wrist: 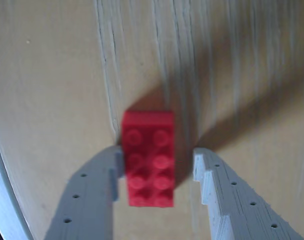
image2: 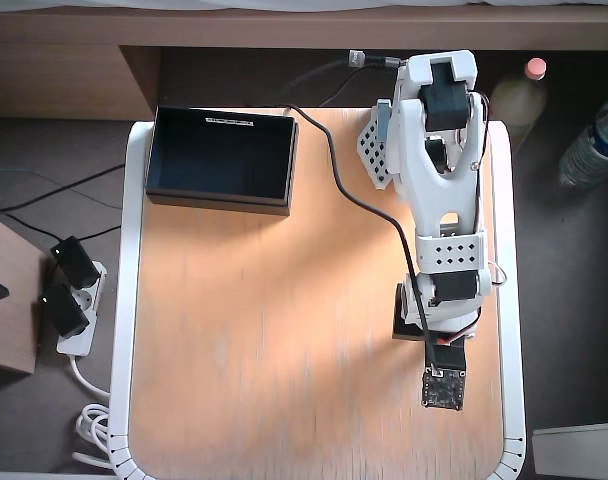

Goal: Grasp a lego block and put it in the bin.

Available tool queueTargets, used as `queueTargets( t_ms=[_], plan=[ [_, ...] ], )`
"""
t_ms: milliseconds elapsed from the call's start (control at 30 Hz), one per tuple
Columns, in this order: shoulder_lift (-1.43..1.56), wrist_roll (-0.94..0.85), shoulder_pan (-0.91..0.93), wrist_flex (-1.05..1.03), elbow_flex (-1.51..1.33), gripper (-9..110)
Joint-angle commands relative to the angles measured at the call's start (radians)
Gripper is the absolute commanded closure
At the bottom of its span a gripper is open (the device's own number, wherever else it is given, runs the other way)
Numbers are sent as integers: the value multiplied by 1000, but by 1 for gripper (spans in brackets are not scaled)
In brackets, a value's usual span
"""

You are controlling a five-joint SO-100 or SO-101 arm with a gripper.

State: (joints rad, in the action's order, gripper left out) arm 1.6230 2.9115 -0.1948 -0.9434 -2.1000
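In the wrist view we get a soft, slightly blurred picture: the lego block [wrist: 148,159] has fuzzy edges and its studs are only faintly defined, while the wood grain of the table [wrist: 47,100] smears into streaks toward the top edge. A dark shadow spreads from the block up and to the right, reaching the right edge, so light comes from the lower left of that view. The overhead view is brighter and unevenly lit, with the table [image2: 254,330] glowing warm orange at its centre and paler, washed streaks near its lower edge. The bin [image2: 222,158] at the upper left corner stays deep black inside, without detail. The floor around the table is dim.
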Motion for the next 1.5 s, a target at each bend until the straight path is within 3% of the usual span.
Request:
queueTargets(
  t_ms=[0, 233, 733, 1133, 1300, 1467],
  plan=[
    [3, -3, 8, 20, 97, 96],
    [2, -8, 8, 20, 97, 101],
    [149, 9, 86, -23, 100, 101],
    [373, 75, 311, -163, 106, 101],
    [419, 106, 442, -339, 221, 101],
    [522, 189, 603, -348, 230, 101]
  ],
)
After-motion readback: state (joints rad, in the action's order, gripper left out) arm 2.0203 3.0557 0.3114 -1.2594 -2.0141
